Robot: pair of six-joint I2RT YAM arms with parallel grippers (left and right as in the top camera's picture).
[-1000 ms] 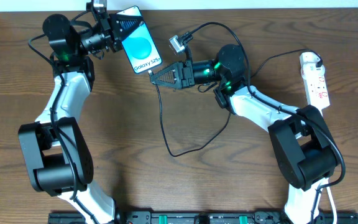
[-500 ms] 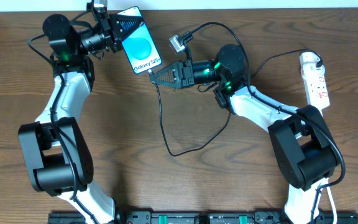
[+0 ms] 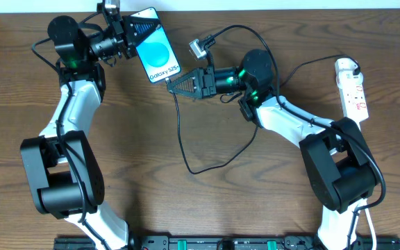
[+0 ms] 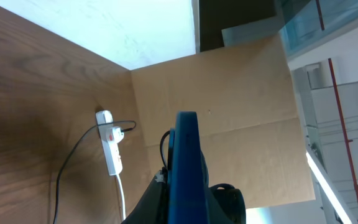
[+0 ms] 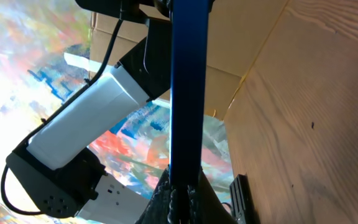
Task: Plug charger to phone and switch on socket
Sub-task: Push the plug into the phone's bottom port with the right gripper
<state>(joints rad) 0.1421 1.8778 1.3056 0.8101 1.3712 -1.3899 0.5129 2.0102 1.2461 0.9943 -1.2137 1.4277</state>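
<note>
Left gripper [image 3: 132, 35]: raised at the far left of the table [image 3: 255, 201], jaws clamped on the phone [image 3: 156, 45] front to back at its top end. Screen faces up, lit cyan. In the left wrist view the phone [image 4: 186, 168] shows edge-on, dead centre.

Phone axis: long axis runs from the far edge toward the near right. Its bottom short edge points at the right gripper [image 3: 174, 85].

Right gripper: just beside that bottom edge, fingertips drawn together on the plug end of the charger [image 3: 183, 139]. The cable leaves the tips and drops in a loop across the table. The plug tip itself is hidden. In the right wrist view the phone [image 5: 188, 93] rises straight from between the fingers, so plug and port look lined up along the phone's length.

Seated or not: cannot tell from any view.

Judgement: the coming move is the right gripper letting go of the plug, the left still holding the phone.

Far right: socket [image 3: 355, 94] lies well apart from both grippers, adapter [image 3: 346, 67] at its far end. The right arm is nearer for the switch.
</note>
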